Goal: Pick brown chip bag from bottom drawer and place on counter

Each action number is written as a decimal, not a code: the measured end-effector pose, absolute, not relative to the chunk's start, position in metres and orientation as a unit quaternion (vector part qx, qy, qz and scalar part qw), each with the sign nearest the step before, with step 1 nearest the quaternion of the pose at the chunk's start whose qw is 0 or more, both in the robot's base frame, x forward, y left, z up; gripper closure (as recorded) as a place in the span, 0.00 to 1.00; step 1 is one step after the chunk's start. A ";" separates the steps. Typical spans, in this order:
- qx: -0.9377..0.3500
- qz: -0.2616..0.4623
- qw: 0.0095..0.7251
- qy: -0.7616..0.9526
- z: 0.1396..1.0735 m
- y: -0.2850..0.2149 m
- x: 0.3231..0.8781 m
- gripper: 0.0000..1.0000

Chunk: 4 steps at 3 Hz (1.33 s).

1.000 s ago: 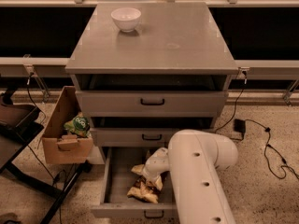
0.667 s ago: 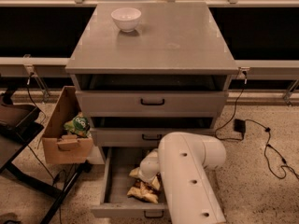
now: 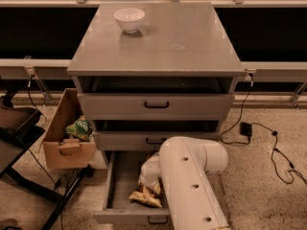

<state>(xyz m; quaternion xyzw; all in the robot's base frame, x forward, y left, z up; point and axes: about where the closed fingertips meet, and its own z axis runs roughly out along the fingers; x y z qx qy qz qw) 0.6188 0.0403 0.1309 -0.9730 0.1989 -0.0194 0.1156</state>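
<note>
The bottom drawer (image 3: 115, 202) of the grey cabinet stands pulled open. The brown chip bag (image 3: 143, 196), crinkly brown and pale yellow, lies inside it near the front. My white arm reaches down into the drawer from the right, and my gripper (image 3: 149, 180) is right above the bag, its end hidden against the bag. The counter (image 3: 177, 37) is the cabinet's flat grey top, with a white bowl (image 3: 129, 19) at its back left.
A cardboard box (image 3: 67, 138) holding a green snack bag (image 3: 80, 127) stands left of the cabinet. A black stand (image 3: 19, 143) is at the far left. A black power brick and cable (image 3: 261, 133) lie on the floor to the right. The two upper drawers are partly open.
My arm has swung leftward and lower into the bottom drawer, bringing the gripper closer down onto the chip bag. The bag has shifted slightly.
</note>
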 end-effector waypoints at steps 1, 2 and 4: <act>-0.973 -0.019 0.116 0.199 0.134 0.040 0.618 0.90; -0.962 -0.022 0.154 0.224 0.164 0.022 0.601 1.00; -0.918 -0.070 0.217 0.324 0.307 -0.077 0.564 1.00</act>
